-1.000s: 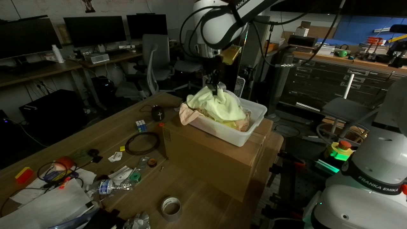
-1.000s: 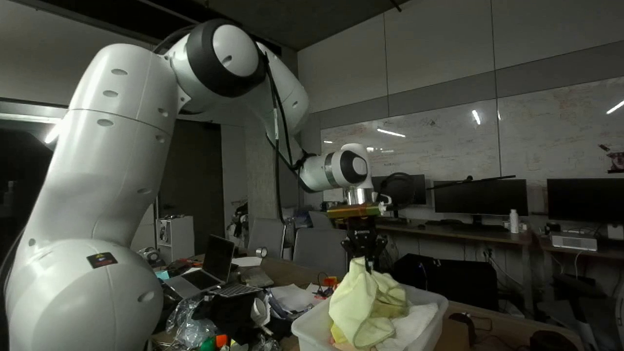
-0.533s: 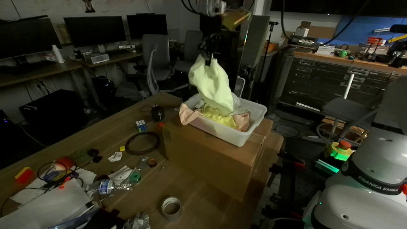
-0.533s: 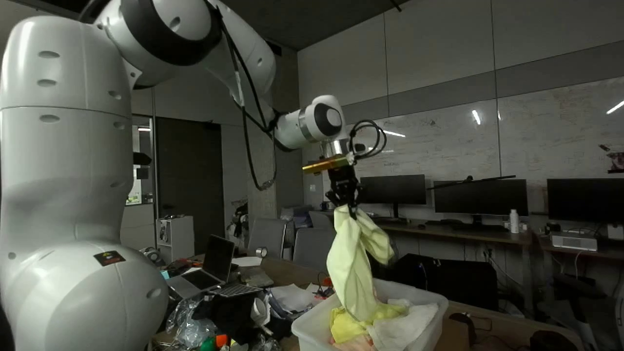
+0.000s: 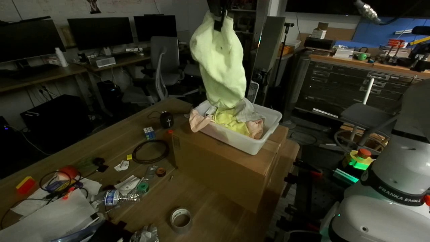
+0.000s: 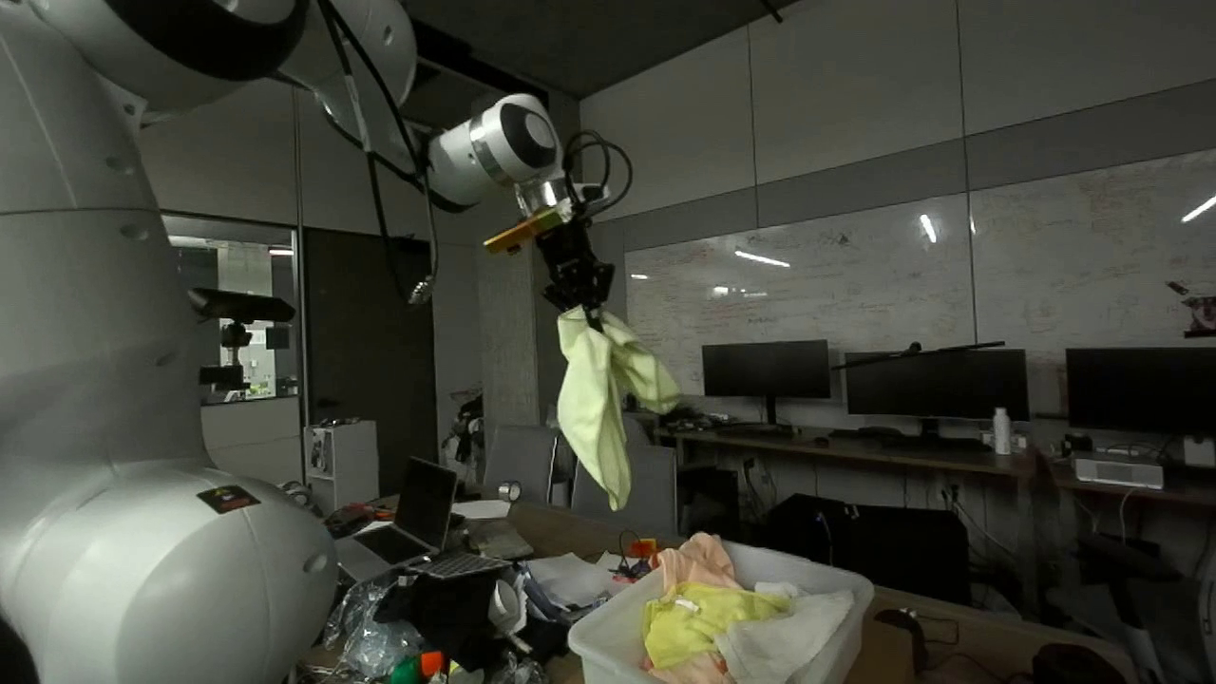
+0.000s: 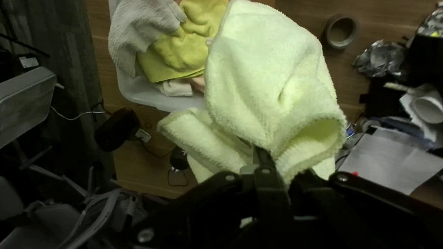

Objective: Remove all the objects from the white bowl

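Cardboard box [image 5: 218, 171] supports the white bowl [image 5: 242, 142]. Pale green cloth [image 5: 221, 64] hangs in the air, higher than the bowl and apart from it. In the bowl lie whitish cloth [image 6: 793, 641], yellow cloth [image 6: 698, 622] and peach fabric [image 5: 198, 121] overhanging the rim. Gripper [image 6: 594, 319] clamped on the pale green cloth's upper part.

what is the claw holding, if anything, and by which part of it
A pale yellow cloth, pinched by the claw at a gathered bunch near its top, the rest hanging loose below. Whether a corner is included, I can't tell.
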Controlling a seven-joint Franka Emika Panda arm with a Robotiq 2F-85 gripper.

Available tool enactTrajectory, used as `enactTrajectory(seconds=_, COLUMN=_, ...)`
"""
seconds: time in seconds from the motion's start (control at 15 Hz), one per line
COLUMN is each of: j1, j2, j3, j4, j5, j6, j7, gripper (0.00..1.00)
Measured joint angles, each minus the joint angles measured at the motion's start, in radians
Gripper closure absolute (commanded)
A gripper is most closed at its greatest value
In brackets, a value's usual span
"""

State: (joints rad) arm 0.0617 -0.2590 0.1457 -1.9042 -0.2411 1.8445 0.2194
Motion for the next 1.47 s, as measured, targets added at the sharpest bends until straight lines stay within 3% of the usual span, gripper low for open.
enactTrajectory(seconds=0.13, j1=0.049, j2=0.024, j3=0.054, j4=0.042, j5=0.028, j6=-0.063, j7=-0.015, gripper=0.99)
enactTrajectory(seconds=0.4, j1=0.133, j2=0.143, j3=0.117, j4=0.143, j5=0.12, j6=-0.07, j7=-0.066, gripper=0.99)
enactTrajectory(seconds=0.53, j1=0.156, j2=0.214, j3=0.122, j4=0.195, j5=0.169, j6=-0.071, j7=-0.125, gripper=0.7)
enactTrajectory(seconds=0.93, j1=0.177, j2=0.377, j3=0.123, j4=0.322, j5=0.195, j6=-0.196, j7=-0.349, gripper=0.26)
enactTrajectory(seconds=1.13, j1=0.176, j2=0.406, j3=0.11, j4=0.348, j5=0.162, j6=-0.257, j7=-0.368, gripper=0.04)
enactTrajectory(seconds=1.2, j1=0.174, j2=0.408, j3=0.1, j4=0.348, j5=0.148, j6=-0.272, j7=-0.366, gripper=0.0)
enactTrajectory(seconds=1.47, j1=0.14, j2=0.404, j3=0.038, j4=0.315, j5=0.123, j6=-0.294, j7=-0.353, gripper=0.0)
